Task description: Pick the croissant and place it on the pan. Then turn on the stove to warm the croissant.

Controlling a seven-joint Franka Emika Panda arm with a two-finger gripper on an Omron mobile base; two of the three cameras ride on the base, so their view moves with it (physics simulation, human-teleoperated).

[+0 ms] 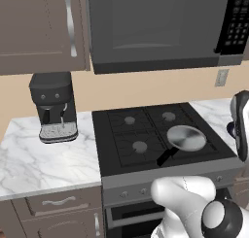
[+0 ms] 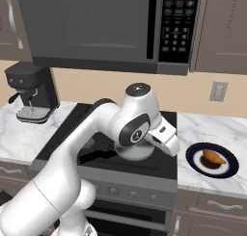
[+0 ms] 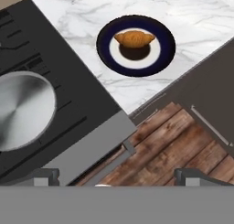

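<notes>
The croissant (image 3: 135,38) (image 2: 213,157), a small golden crescent, lies on a dark round plate (image 3: 104,54) on the marble counter right of the stove (image 1: 121,135). The shiny silver pan (image 1: 186,137) sits on the stove's front right burner, its black handle (image 1: 165,157) pointing toward the front. In the hand view the pan (image 3: 23,109) is at the left. My gripper (image 3: 119,177) hovers above the stove's front right corner, short of the plate. It is open, with its tips (image 3: 43,176) wide apart and nothing between them.
A black coffee machine (image 1: 52,106) stands on the left counter. A dark microwave (image 2: 96,28) hangs over the stove. The knobs (image 2: 130,193) line the stove's grey front panel. Wooden floor (image 3: 169,145) shows beyond the counter's front edge.
</notes>
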